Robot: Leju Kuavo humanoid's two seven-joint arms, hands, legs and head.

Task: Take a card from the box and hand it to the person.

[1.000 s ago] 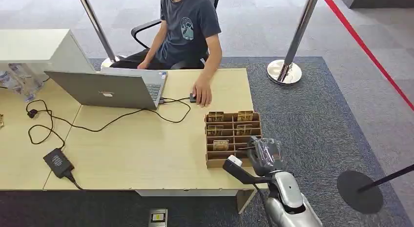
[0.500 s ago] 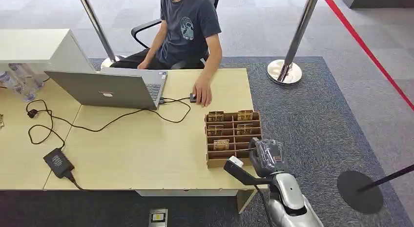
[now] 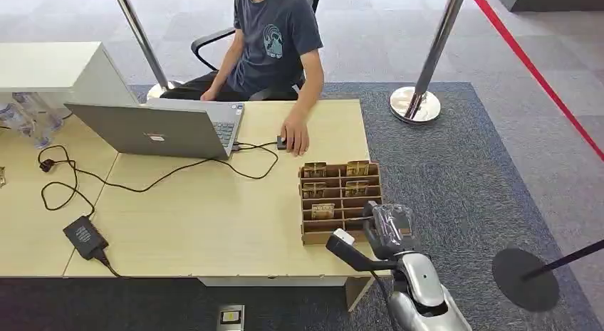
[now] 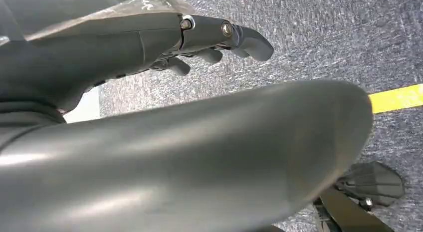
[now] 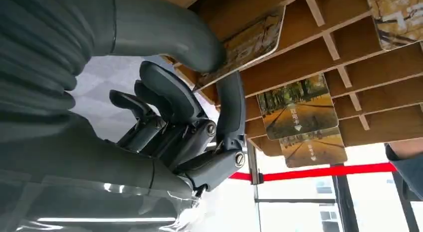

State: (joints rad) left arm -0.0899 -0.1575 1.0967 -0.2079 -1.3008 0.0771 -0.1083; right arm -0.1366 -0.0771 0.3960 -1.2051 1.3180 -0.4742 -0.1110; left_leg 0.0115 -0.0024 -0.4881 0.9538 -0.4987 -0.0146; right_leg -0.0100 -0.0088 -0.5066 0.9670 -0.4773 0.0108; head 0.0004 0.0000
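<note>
A wooden box [image 3: 340, 203] with rows of slots stands at the desk's right near corner, several cards [image 3: 314, 170] upright in it. My right hand [image 3: 388, 226] is at the box's near right corner. In the right wrist view this hand [image 5: 164, 122] pinches a card [image 5: 252, 37] between its thumb and a finger at a slot of the box [image 5: 319, 57]; more cards [image 5: 297, 112] stand in slots beyond. My left hand [image 4: 164, 42] hangs over grey carpet with its fingers apart and holds nothing. The person [image 3: 278, 39] sits across the desk, one hand [image 3: 295, 140] resting near the box.
An open laptop [image 3: 160, 128] and its cables lie left of the box, with a power brick [image 3: 84, 236] near the front edge. A chrome stanchion [image 3: 417, 103] with a red rope stands right of the desk. A dark round base [image 3: 525, 277] sits on the carpet.
My right hand has drawn back slightly toward me at the box's near right corner. The person and the desk items have not moved.
</note>
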